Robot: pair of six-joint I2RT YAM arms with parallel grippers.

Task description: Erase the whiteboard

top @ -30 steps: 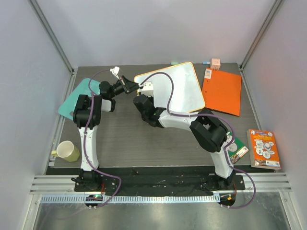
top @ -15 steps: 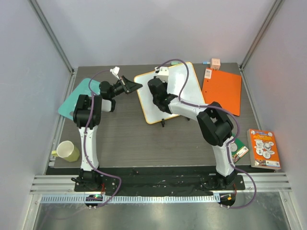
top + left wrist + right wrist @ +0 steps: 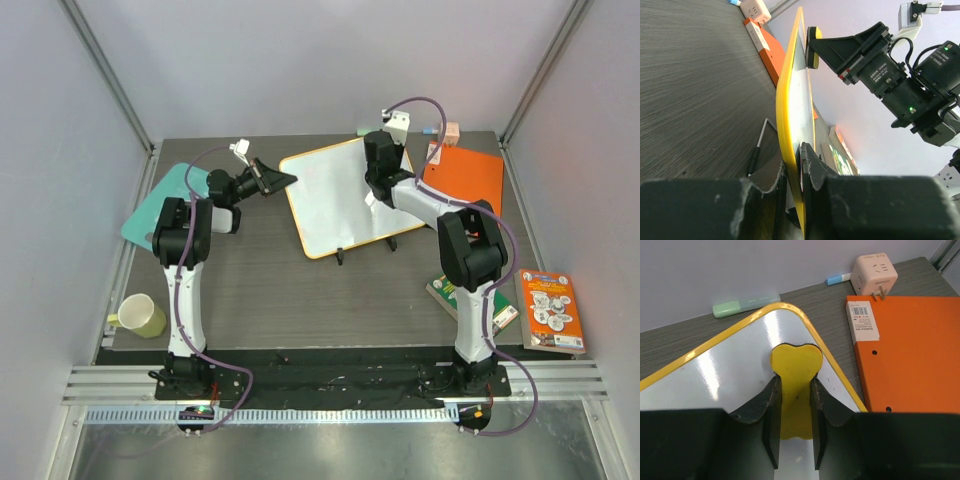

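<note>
The whiteboard lies in the middle of the table, white with a yellow rim, and no writing shows on it. My left gripper is shut on its left corner; in the left wrist view the fingers pinch the yellow rim. My right gripper is over the board's far right corner, shut on a yellow eraser. The eraser is pressed on the white surface and also shows in the left wrist view.
Two black stand legs show at the board's near edge. An orange folder lies to the right, with a pink power cube behind it. A teal sheet and a mug are at left. Books are at right.
My right gripper has swept with the eraser from the board's left corner across to its far right corner. The left gripper has kept its hold and not moved.
</note>
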